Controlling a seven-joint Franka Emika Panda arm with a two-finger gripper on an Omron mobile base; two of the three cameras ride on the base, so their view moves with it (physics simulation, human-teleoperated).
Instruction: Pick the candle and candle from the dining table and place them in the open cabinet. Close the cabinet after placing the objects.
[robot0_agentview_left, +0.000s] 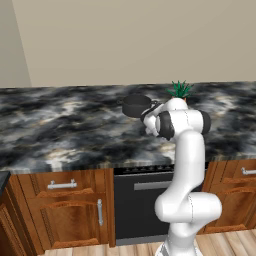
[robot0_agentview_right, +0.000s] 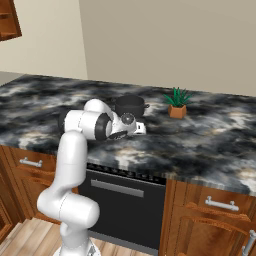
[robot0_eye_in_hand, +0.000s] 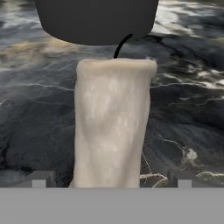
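- The worktop (robot0_agentview_left: 60, 125), the long black marbled dining table, carries everything; I have the base parked square against its front edge, I judge so the arm can reach across the stone without stretching.
- The arm is folded low over the worktop with the hand levelled near the surface, which suits a sideways approach on an upright thing.
- A dark pot (robot0_agentview_right: 130, 105) sits just behind the hand; in the hand view it looms right beyond the candle, so I judge there is little room to overshoot.
- A small potted plant (robot0_agentview_right: 177, 103) stands off to the right, apart from the work.
- The candle (robot0_eye_in_hand: 113, 122), a cream, waxy column with a black wick, stands upright on the worktop, centred between the two fingertips.
- My pincer (robot0_eye_in_hand: 111, 178) is spread as wide as it goes, one tip on each side of the candle's foot, not yet touching it; I judge it is lined up to close on this first candle.
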